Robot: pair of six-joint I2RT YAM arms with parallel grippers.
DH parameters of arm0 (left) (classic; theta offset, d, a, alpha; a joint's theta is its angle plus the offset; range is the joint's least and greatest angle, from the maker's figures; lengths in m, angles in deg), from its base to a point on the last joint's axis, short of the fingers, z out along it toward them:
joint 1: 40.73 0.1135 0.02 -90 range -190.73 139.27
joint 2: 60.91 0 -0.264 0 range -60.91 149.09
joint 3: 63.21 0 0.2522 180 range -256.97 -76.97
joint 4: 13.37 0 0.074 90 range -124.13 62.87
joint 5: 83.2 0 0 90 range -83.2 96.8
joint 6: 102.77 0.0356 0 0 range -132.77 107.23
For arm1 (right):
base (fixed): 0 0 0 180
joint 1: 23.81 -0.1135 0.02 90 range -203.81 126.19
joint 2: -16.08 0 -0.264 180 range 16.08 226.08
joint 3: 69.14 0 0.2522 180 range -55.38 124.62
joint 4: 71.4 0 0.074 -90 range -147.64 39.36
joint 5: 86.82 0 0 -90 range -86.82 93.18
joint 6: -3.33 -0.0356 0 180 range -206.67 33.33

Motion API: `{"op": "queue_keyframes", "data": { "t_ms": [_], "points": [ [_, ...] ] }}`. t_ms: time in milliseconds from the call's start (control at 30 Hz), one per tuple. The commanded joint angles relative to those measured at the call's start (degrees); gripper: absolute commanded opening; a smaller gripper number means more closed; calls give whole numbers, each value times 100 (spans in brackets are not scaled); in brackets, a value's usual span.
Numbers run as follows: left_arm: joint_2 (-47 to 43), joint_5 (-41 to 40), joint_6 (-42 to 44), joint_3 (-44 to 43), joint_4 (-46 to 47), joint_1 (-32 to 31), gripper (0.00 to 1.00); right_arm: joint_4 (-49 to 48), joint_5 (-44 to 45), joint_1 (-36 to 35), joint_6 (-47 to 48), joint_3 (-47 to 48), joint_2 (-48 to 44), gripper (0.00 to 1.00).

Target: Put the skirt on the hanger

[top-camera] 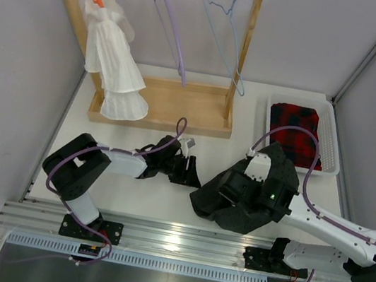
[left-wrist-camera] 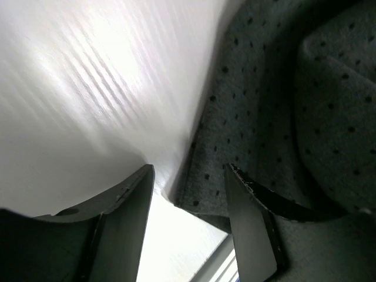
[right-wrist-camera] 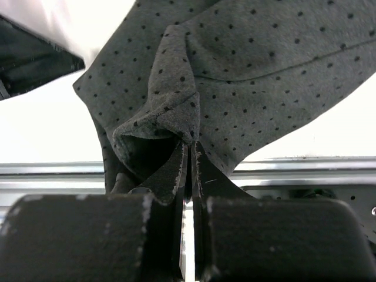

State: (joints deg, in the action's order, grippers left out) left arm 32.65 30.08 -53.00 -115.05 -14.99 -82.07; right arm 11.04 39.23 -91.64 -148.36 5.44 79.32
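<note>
While our right claw (right-wrist-camera: 189,154) pinches the skirt (right-wrist-camera: 264,88), its arm hides some cloth from above. Our left claw (left-wrist-camera: 189,170) stands wide beside the skirt's edge.

no legible text, labels, brands, numbers or signs

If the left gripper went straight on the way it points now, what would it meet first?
Most likely the skirt. Its dotted edge lies on the table just ahead of the left gripper, roughly in line with the gap between its open fingers. Depth is hard to judge, but it looks close.
</note>
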Motion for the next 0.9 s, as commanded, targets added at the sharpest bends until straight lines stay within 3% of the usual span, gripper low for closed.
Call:
{"op": "queue_keyframes", "data": {
  "t_ms": [0,133,400,500,533,633,700,800,833,867],
  "points": [
    [66,465,322,11,-263,-137,59,163,323,-46,-475,-87,-145,0],
    [-39,579,559,170,-520,-207,67,198,376,-55,-616,-210,-294,0],
    [205,993,709,249,-564,-480,67,128,359,-72,-695,-413,-444,0],
    [391,1064,613,223,-415,-515,56,92,367,-81,-704,-456,-506,0],
    [452,1090,560,214,-362,-515,46,84,385,-81,-704,-457,-523,0],
    [488,1222,428,170,-221,-541,31,75,464,-72,-625,-378,-559,0],
    [488,1257,393,152,-177,-550,27,66,517,-72,-555,-299,-524,0],
    [541,1353,358,135,-116,-568,13,-4,561,-46,-441,-220,-489,0],
    [541,1389,340,135,-81,-568,0,-56,578,-46,-423,-185,-471,0],
    [462,1424,305,135,-11,-568,0,-74,578,-37,-388,-158,-471,0]
  ]
}}
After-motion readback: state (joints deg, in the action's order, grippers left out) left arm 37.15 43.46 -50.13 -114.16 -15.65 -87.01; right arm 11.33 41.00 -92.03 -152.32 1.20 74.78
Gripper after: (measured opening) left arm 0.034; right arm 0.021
